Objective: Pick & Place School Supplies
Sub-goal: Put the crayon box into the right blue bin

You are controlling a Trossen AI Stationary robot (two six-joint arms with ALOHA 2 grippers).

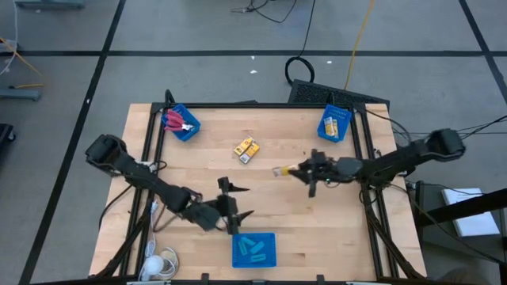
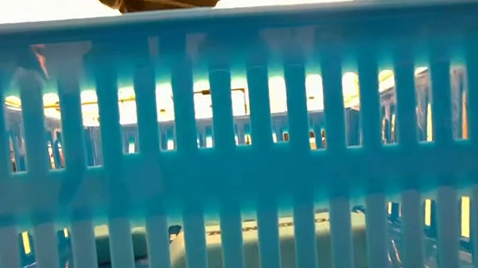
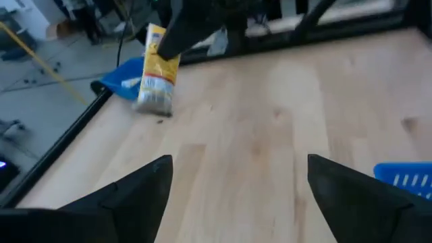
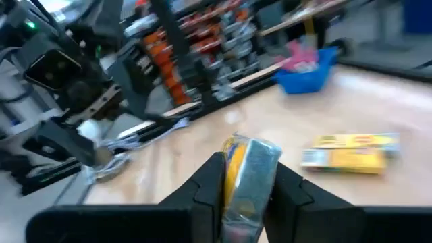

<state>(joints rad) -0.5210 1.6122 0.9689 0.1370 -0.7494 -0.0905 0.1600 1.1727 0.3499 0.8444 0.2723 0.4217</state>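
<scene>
My right gripper (image 1: 295,169) clenched on yellow pack (image 4: 248,177), held above bare desk (image 1: 277,206). Second yellow pack (image 1: 246,150) lies on desk just beyond it. My left gripper (image 1: 235,202) released, fingers (image 3: 135,196) spread wide, hovering beside blue bin (image 1: 253,249) holding light-blue pieces (image 1: 252,242). Scissors (image 1: 176,121) rest in far bin (image 1: 188,129), well apart.

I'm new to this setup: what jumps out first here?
The right end effector is shut on a yellow pack, held mid-table. The left end effector is open just beyond the near blue bin of light-blue pieces. Another yellow pack lies loose on the table.
</scene>
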